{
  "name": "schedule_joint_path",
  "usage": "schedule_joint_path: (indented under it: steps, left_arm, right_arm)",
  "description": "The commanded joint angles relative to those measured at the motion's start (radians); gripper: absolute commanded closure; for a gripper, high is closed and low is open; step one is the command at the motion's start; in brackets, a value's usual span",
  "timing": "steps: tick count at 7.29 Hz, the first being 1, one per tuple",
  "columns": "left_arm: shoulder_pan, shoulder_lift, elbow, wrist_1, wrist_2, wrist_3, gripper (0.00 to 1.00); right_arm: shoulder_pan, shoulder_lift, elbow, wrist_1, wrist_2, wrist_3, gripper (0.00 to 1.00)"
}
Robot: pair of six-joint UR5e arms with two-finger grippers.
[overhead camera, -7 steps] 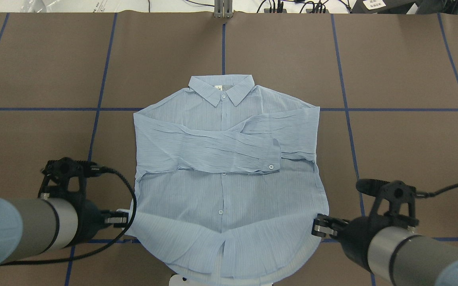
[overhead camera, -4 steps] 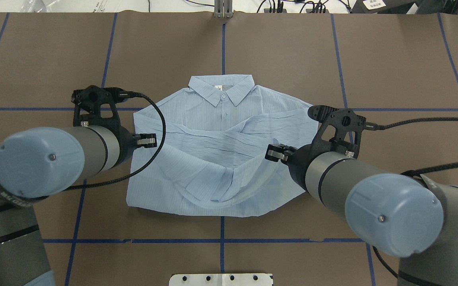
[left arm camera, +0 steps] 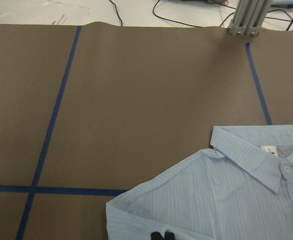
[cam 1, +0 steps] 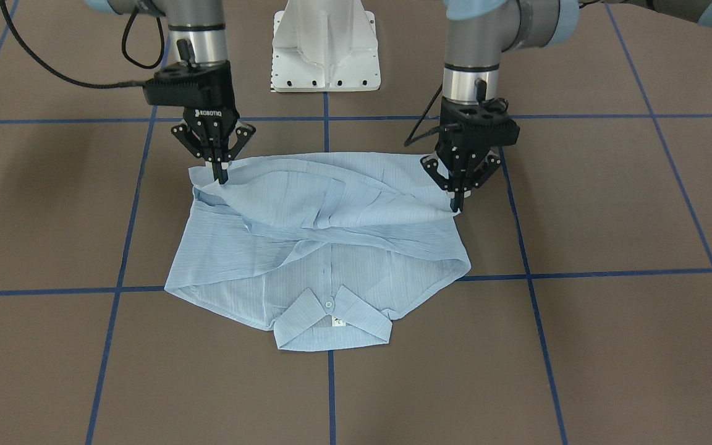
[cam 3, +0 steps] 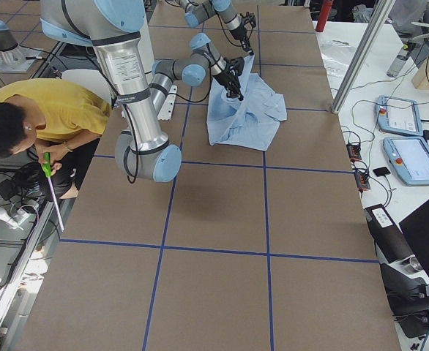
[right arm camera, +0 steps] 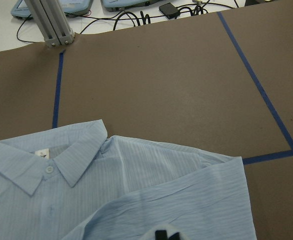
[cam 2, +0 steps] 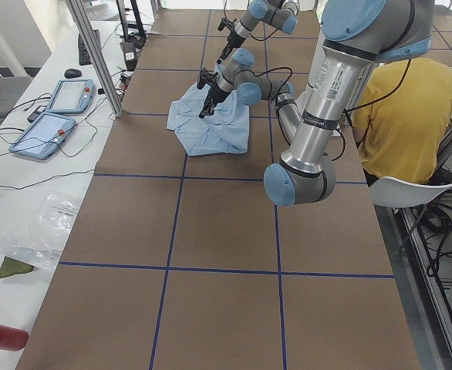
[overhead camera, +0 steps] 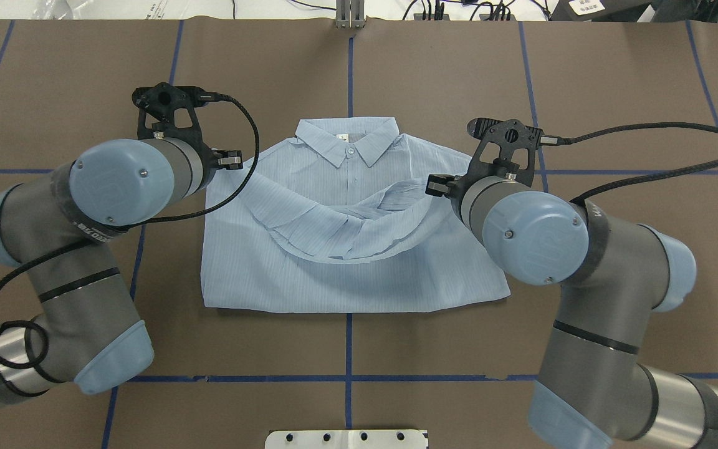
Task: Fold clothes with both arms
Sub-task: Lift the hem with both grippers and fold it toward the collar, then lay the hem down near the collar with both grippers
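Pinched almost fully closed on the shirt (overhead camera: 346, 284): left gripper (cam 1: 457, 201) on one hem corner, right gripper (cam 1: 221, 173) on the other, thin cloth nipped at the fingertips. Within the last few seconds, hauled the hem (overhead camera: 334, 251) from the near edge of the table (overhead camera: 614, 93) up over the chest, almost level with the shoulders. Left a fresh fold line along the near side; nearly done, by the look, with the bottom-to-top halving. Sags in the middle between the two grips (thin fabric, no stiffness). Otherwise lies flat mid-table, collar (overhead camera: 346, 142) at the far end, uncovered. Probably calls for lowering both corners evenly before letting go, to avoid bunching.
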Motion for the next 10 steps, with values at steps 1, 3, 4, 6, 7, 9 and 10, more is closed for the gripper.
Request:
schedule_joint_path:
  steps: [1, 3, 4, 6, 7, 9, 10]
  left_arm:
    - [-0.006, -0.001, 0.186, -0.141, 0.025, 0.003, 1.00]
    - [-0.033, -0.001, 0.238, -0.262, 0.016, 0.237, 1.00]
    - [-0.046, -0.001, 0.252, -0.267, 0.011, 0.265, 1.00]
    - [-0.061, 0.000, 0.261, -0.297, -0.013, 0.316, 1.00]
    - [-0.061, 0.002, 0.262, -0.302, -0.044, 0.318, 1.00]
    - [-0.060, 0.002, 0.262, -0.302, -0.045, 0.323, 1.00]
    - [-0.060, 0.002, 0.262, -0.302, -0.045, 0.323, 1.00]
  right_arm:
    - [0.042, 0.002, -0.170, 0.094, 0.043, -0.046, 1.00]
    - [0.098, -0.006, -0.229, 0.140, 0.114, -0.136, 1.00]
    - [0.121, -0.009, -0.238, 0.146, 0.147, -0.170, 1.00]
    - [0.169, -0.012, -0.239, 0.146, 0.200, -0.213, 1.00]
    - [0.168, -0.015, -0.257, 0.148, 0.201, -0.219, 1.00]
    - [0.172, -0.015, -0.312, 0.218, 0.201, -0.219, 1.00]
    - [0.177, -0.013, -0.359, 0.267, 0.201, -0.219, 1.00]
